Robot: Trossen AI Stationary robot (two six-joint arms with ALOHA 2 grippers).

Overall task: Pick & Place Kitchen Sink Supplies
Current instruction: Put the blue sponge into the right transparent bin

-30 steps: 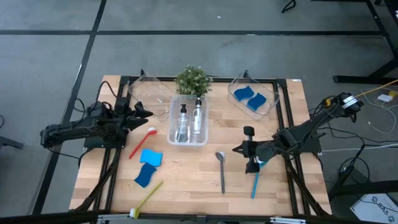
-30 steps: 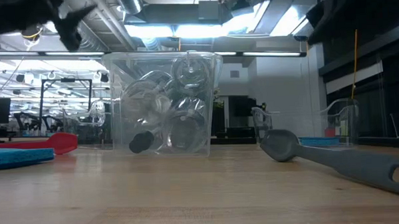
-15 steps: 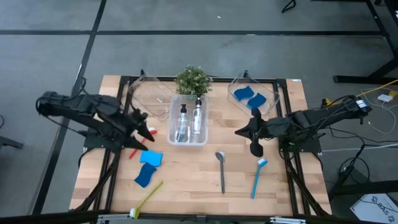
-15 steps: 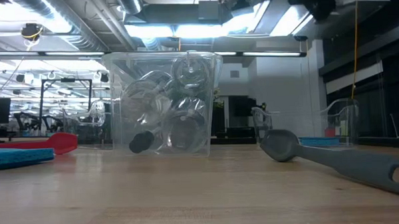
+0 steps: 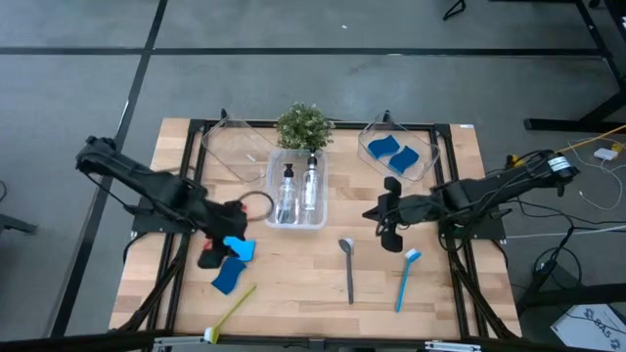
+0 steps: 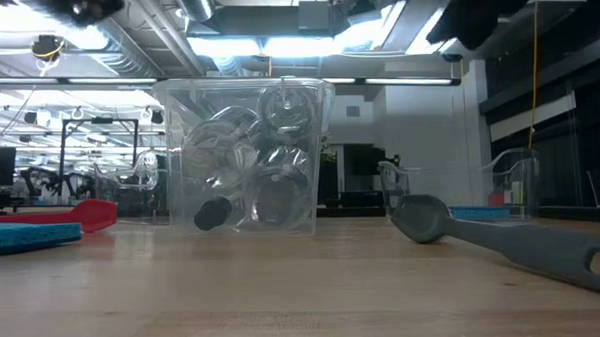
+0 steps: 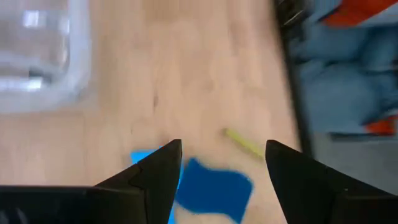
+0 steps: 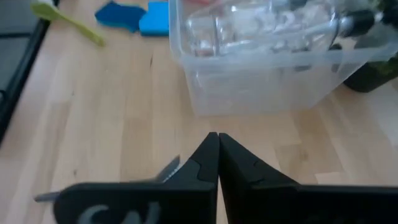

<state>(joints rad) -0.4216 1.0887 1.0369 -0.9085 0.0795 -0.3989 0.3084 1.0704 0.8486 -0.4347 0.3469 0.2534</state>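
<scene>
Above the two blue sponges (image 5: 233,262) the left gripper (image 5: 217,248) hovers, fingers apart (right gripper's (image 5: 387,225) together, empty).

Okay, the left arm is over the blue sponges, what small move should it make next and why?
Probably lower the left pincer onto the sponge below it. Its jaws stand open and empty, and the sponge shows between them. The right pincer waits shut near the bottle bin.
</scene>
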